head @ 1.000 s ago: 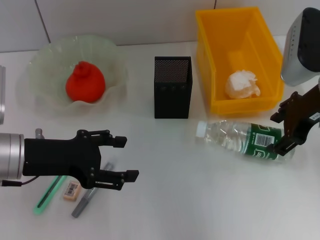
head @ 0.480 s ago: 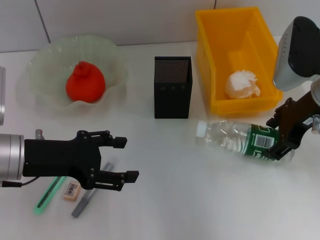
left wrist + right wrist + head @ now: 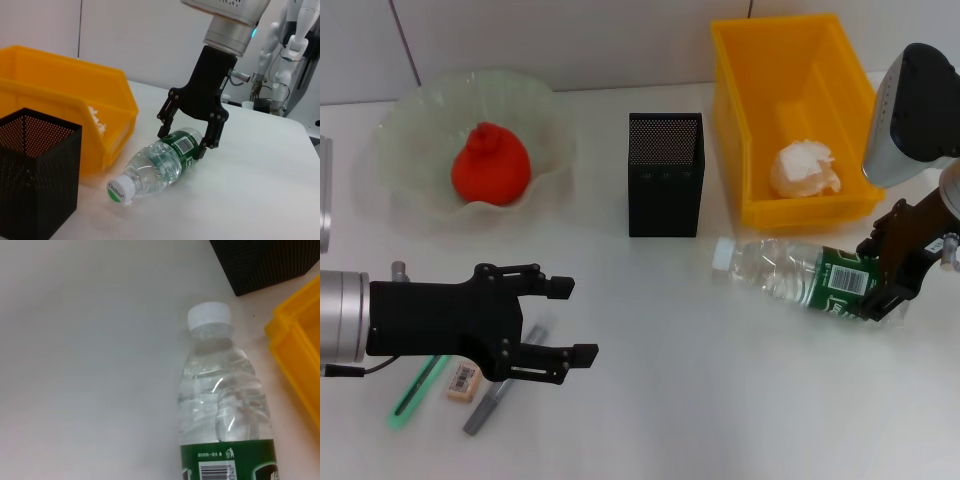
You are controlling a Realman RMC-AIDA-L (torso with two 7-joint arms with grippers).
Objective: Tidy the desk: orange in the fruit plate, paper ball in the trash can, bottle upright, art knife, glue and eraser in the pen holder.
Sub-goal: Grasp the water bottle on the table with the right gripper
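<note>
A clear water bottle [image 3: 790, 275] with a green label lies on its side, white cap [image 3: 722, 258] toward the pen holder. It also shows in the left wrist view [image 3: 160, 165] and the right wrist view [image 3: 225, 410]. My right gripper [image 3: 872, 272] is open and straddles the bottle's label end, one finger on each side, as the left wrist view [image 3: 182, 142] shows. The orange [image 3: 490, 165] sits in the glass fruit plate [image 3: 405, 120]. The paper ball [image 3: 805, 168] lies in the yellow bin [image 3: 735, 120]. My left gripper [image 3: 575, 318] is open and empty, beside the green art knife [image 3: 412, 392], eraser [image 3: 463, 381] and grey glue stick [image 3: 490, 405].
The black mesh pen holder [image 3: 665, 175] stands mid-table between plate and bin; it also shows in the left wrist view [image 3: 35, 185]. The yellow bin stands close behind the bottle. The white table's front middle lies open between the two arms.
My right gripper has moved left and down so its fingers now sit around the bottle's label end. The left arm has barely moved.
</note>
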